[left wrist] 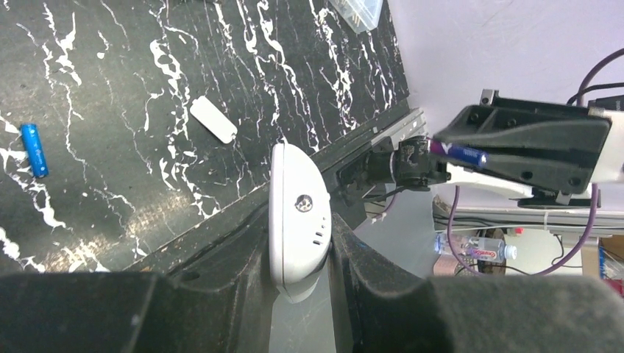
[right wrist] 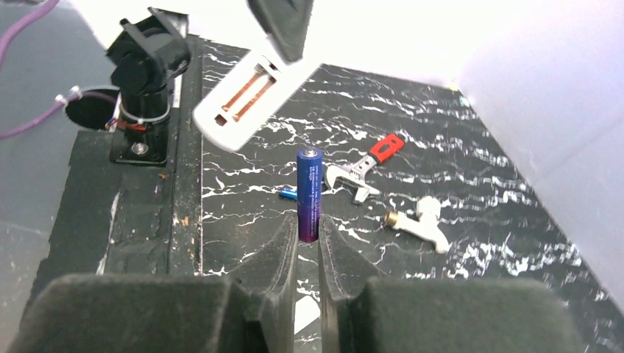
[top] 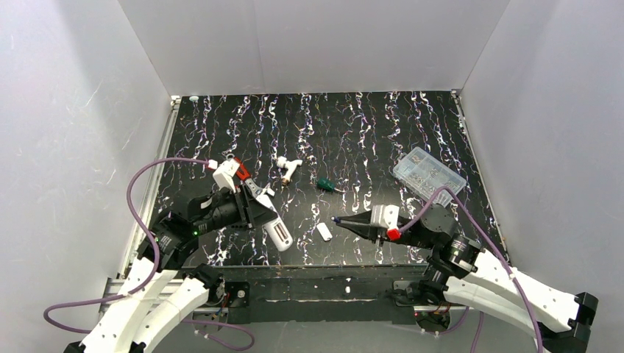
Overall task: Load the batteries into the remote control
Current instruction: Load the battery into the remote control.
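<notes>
The remote control (right wrist: 254,92) is clamped in my left end effector (left wrist: 303,257), up off the table (top: 368,132). Its open bay is turned toward my right arm so a cell can go in. The bay holds nothing: both slots bare, copper strips showing. My right end effector (right wrist: 309,228) grasps one battery (right wrist: 308,193) by its lower end, with most of it sticking out, ready for insertion. The second battery (left wrist: 33,149) lies on the table. A small white lid (top: 324,232), probably the bay cover, lies near the front edge. The clear box (top: 429,174) at far right holds small parts, too tiny to name.
</notes>
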`<state>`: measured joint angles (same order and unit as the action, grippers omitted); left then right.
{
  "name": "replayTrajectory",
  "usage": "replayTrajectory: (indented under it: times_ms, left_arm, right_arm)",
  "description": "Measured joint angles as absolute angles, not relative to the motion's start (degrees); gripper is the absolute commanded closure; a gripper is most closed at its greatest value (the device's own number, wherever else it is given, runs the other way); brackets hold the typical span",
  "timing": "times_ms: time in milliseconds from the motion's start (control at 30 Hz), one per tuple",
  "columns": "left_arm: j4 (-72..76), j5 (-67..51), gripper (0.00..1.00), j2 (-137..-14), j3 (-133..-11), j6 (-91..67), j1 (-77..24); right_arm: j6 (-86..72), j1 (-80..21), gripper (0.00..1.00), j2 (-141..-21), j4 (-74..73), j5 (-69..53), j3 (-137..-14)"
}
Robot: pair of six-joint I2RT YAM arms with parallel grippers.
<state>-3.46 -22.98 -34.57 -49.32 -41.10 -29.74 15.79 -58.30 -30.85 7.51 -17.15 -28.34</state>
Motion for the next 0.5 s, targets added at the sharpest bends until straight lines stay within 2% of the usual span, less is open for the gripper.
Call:
replayTrajectory:
  times_ms: [200, 500]
  left_arm:
    - [1.69, -23.81, 1.00, -34.28, -46.81, -41.87, -29.74]
    - [13.41, -25.32, 1.00, -30.89, -39.64, -41.91, -29.74]
  right_arm:
    - [22.98, -58.41, 0.99, -30.61, 7.49, -24.67, -28.34]
    - [27.49, -58.52, 0.99, -31.59, 5.06, -28.08, -29.47]
